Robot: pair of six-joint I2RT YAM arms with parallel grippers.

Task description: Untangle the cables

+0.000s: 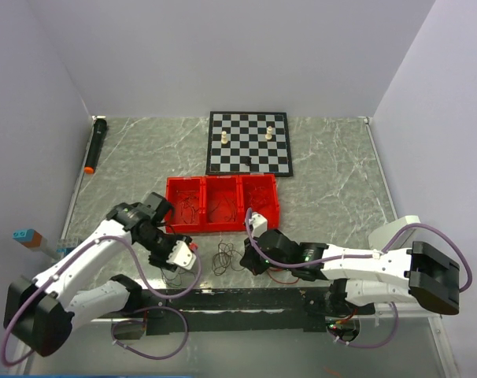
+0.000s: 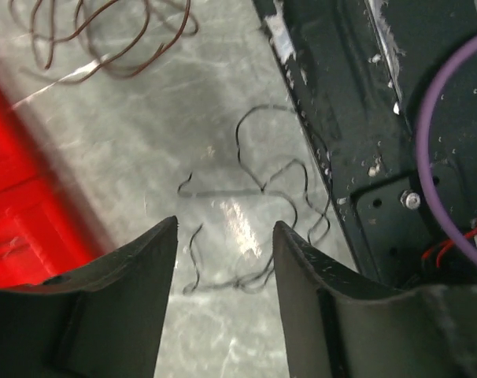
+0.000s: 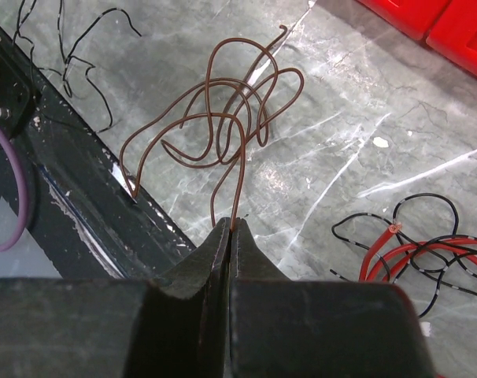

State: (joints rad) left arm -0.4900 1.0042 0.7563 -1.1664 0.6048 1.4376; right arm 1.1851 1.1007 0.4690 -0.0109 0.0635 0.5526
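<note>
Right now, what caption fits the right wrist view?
Right end effector shut on a looping brown wire over the grey table.

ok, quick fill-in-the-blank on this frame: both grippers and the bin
1. The right gripper is ____ on the brown wire.
2. The left gripper hangs ____ above the thin black wire lying on the table.
3. The red bin is divided into ____ compartments.

Missing words: shut; open; three.

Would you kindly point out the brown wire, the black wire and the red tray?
brown wire (image 3: 240,181), right wrist view, upright strand
black wire (image 2: 262,190), left wrist view, middle crossing
red tray (image 1: 223,179), top external view, far rim
</note>
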